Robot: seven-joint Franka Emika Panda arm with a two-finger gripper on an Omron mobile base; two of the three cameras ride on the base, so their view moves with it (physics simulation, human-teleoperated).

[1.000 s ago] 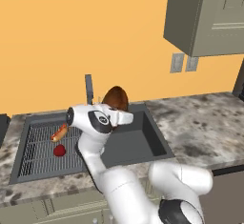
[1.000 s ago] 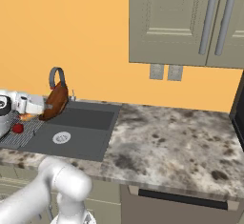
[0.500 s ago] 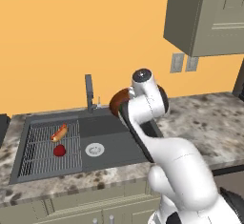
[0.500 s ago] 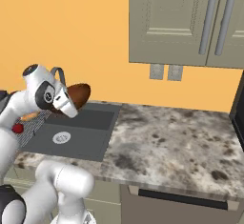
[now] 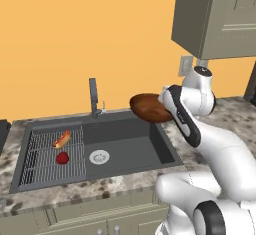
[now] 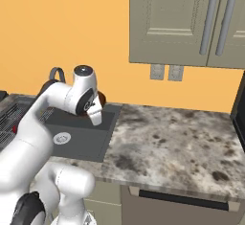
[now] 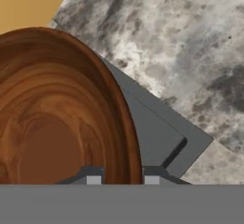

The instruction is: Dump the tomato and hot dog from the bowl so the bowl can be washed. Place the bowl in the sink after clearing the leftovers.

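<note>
Left base view: bowl (image 5: 150, 108) held tilted above sink's (image 5: 125, 144) right rear corner, basin beneath open.
Jaws: gripper (image 7: 123, 176) clamped across bowl's rim.
Grid: hot dog (image 5: 62, 139), tomato (image 5: 62, 158).

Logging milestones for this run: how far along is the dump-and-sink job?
Done: the tomato and hot dog lie on the ribbed grid inside the sink, and the bowl looks empty in the hand view. In hand: the gripper pinches the bowl's rim, holding it in the air over the sink's right end. Left: lower the bowl into the basin and release.
</note>
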